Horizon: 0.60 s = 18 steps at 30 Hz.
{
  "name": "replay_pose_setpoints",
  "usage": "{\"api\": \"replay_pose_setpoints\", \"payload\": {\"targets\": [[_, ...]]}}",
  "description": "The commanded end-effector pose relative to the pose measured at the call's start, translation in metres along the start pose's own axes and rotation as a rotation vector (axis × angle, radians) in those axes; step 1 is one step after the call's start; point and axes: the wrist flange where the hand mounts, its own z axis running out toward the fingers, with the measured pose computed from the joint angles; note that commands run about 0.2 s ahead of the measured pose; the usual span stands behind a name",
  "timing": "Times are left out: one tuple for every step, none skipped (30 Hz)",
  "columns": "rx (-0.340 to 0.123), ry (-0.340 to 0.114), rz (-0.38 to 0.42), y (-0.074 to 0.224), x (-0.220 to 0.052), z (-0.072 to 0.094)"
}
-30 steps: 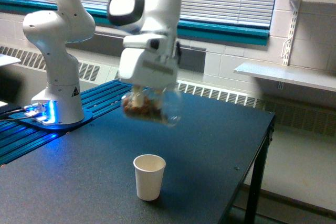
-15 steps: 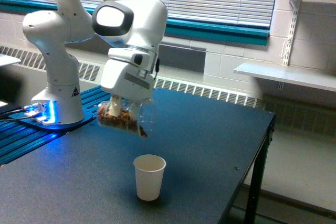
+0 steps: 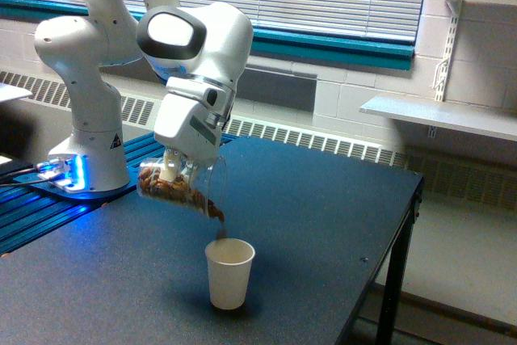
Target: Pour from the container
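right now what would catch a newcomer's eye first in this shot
The white robot arm's gripper holds a clear container tipped over, with brown pieces spilling from its mouth. Directly below stands a small paper cup near the front of the dark table. Blue light glows at the arm's base on the exterior view's left.

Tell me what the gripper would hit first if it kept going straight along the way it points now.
The gripper points roughly sideways, slightly above level, clamped on the tilted container. Straight on, the container would likely pass above the dark tabletop, not hit it. Depth is unclear from one view.
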Motion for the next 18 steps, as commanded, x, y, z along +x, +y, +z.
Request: {"api": "replay_pose_setpoints", "payload": {"targets": [[-0.017, 0.003, -0.004, -0.0084, 0.0019, 0.0012], [-0.017, 0.0, -0.004, -0.0111, 0.0009, 0.0015], [-0.018, -0.002, -0.005, -0.0124, 0.0003, 0.002], [-0.023, -0.001, -0.008, -0.0124, 0.0007, 0.0025], [-0.028, 0.0, -0.011, -0.0122, 0.0013, 0.0029], [-0.028, -0.003, -0.014, -0.0139, 0.0007, 0.0031], [-0.029, -0.005, -0.015, -0.0153, 0.0002, 0.0033], [-0.031, -0.004, -0.016, -0.0161, 0.0001, 0.0036], [-0.035, -0.004, -0.019, -0.0159, 0.0007, 0.0039], [-0.039, -0.004, -0.021, -0.0161, 0.0011, 0.0039], [-0.041, -0.005, -0.022, -0.0165, 0.0011, 0.004], [-0.041, -0.007, -0.025, -0.0173, 0.0009, 0.0042], [-0.043, -0.008, -0.026, -0.0179, 0.0008, 0.0043], [-0.046, -0.008, -0.027, -0.0179, 0.001, 0.0045], [-0.047, -0.008, -0.029, -0.018, 0.0012, 0.0047], [-0.048, -0.01, -0.032, -0.0182, 0.0012, 0.005], [-0.051, -0.011, -0.032, -0.0182, 0.0012, 0.0053], [-0.055, -0.011, -0.032, -0.0178, 0.0016, 0.0055]]}}
